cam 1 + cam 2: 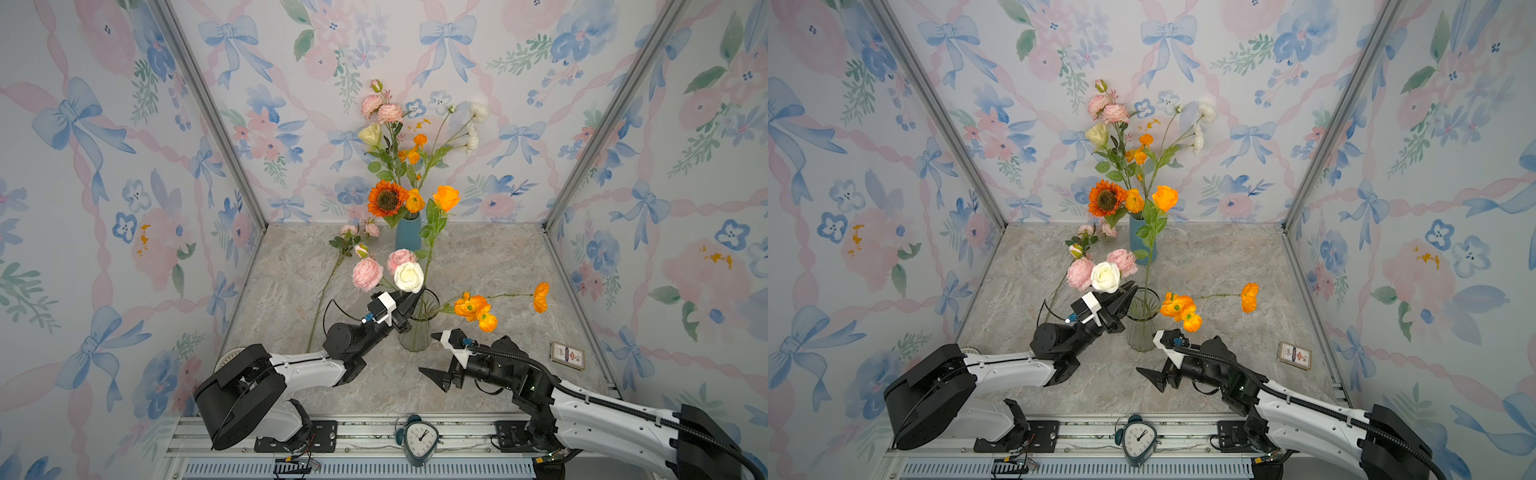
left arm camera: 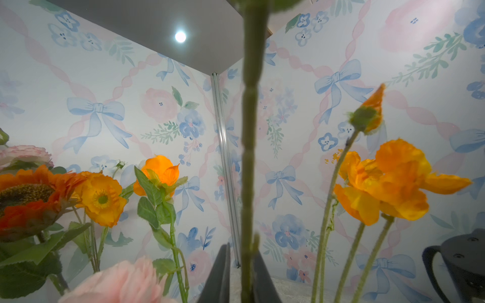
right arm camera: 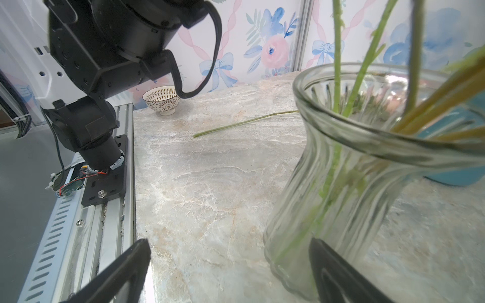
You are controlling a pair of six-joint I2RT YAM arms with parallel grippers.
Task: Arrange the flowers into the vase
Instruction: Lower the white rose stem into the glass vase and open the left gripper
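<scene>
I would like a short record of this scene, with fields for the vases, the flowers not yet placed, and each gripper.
glass vase: upright, front centre, holding orange poppies and other stems
blue vase: upright at the back, holding a bouquet
left gripper: well above the glass vase's rim, jaws about the white rose stem; grip unclear
right gripper: open, empty, in front of the glass vase's upper part
loose flower: pink spray lying on the table, left of both vases
other: card box, alarm clock

Two vases (image 1: 413, 337) (image 1: 408, 237), one sunflower (image 1: 387, 198), one clock (image 1: 420, 440), one bowl (image 3: 162, 101), one card box (image 1: 567, 355)
</scene>
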